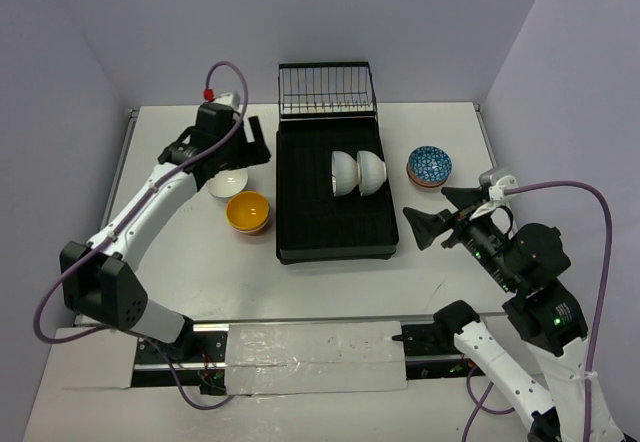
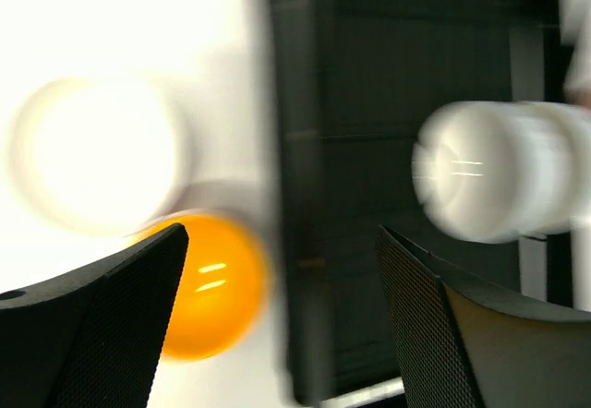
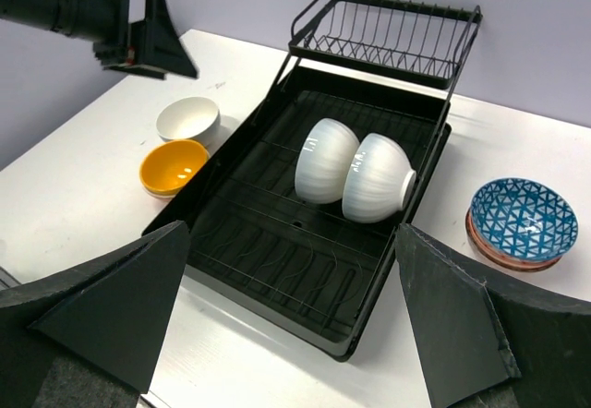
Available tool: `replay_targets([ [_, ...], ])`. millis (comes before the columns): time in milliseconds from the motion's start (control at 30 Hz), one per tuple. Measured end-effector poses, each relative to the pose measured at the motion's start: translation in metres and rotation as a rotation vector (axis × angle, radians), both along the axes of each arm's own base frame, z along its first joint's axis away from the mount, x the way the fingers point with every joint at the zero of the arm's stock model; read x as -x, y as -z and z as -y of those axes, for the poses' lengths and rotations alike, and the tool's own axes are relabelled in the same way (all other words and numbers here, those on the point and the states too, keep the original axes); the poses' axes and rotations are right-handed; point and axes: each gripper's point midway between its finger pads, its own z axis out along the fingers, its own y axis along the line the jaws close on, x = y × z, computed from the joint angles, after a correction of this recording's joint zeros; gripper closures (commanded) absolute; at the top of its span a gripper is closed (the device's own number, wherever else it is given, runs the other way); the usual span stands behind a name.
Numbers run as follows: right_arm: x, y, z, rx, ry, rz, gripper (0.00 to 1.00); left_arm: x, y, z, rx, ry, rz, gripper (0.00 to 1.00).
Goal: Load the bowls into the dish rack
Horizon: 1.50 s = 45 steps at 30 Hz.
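the bench (image 1: 450,262) is pale and carries everything. the dish rack (image 1: 335,232) lies along its middle, long axis running away from the arms, with the raised wire basket (image 1: 327,90) at the far end.

the left arm reaches out along the rack's left side. its left gripper (image 1: 257,142) hangs spread wide with nothing between the jaws, above the strip where the bench meets the rack's left wall. the right gripper (image 1: 430,212) is also fully released and empty, held off the near right corner of the rack and pointing across it.

two white bowls (image 1: 358,173) stand tipped on their sides on the slats, touching each other, in the far half of the rack. on the bench left of the rack sit a third white bowl (image 1: 228,184) and an orange bowl (image 1: 248,211), both mouth up and just beside one another. right of the rack is a blue patterned bowl (image 1: 429,165), mouth up. a reddish rim shows under it, so it looks stacked, though i cannot tell how many.

the coming pick likely turns on side. the white and orange bowls lie on the base side of the left gripper, a little to its left, well within that arm's reach. the blue one lies beyond the right gripper, on the rack's far right. the left wrist view is smeared, so finer placement there is unclear.
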Motion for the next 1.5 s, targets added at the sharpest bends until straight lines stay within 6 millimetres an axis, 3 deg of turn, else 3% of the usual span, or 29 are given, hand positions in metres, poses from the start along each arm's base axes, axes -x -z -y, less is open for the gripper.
replay_targets([
  [133, -0.002, -0.002, -0.004, -0.009, -0.014, 0.005, 0.00, 0.008, 0.029, -0.056, -0.126, -0.105, -0.072, 0.17],
  [233, -0.005, 0.000, -0.007, -0.016, -0.023, 0.004, 0.00, 0.012, 0.047, -0.071, -0.172, -0.118, -0.133, 0.21],
  [400, -0.010, 0.008, -0.013, -0.014, -0.039, -0.019, 0.00, 0.006, 0.080, -0.072, -0.202, -0.115, -0.221, 0.23],
  [600, -0.013, 0.011, -0.015, -0.008, -0.039, -0.030, 0.00, -0.015, 0.121, -0.064, -0.232, -0.106, -0.319, 0.25],
  [733, -0.013, 0.011, -0.014, -0.005, -0.036, -0.028, 0.00, -0.027, 0.142, -0.060, -0.243, -0.107, -0.361, 0.34],
  [1033, -0.017, 0.013, -0.012, 0.027, -0.027, -0.019, 0.00, -0.046, 0.154, -0.055, -0.238, -0.128, -0.381, 0.65],
  [1200, -0.023, 0.017, -0.010, 0.050, -0.008, -0.028, 0.00, -0.047, 0.164, -0.055, -0.248, -0.128, -0.409, 0.73],
  [1367, -0.028, 0.019, -0.012, 0.058, -0.005, -0.035, 0.00, -0.050, 0.165, -0.056, -0.260, -0.132, -0.412, 0.97],
  [1500, -0.029, 0.019, -0.012, 0.058, -0.005, -0.034, 0.00, -0.056, 0.153, -0.059, -0.276, -0.149, -0.394, 1.00],
])
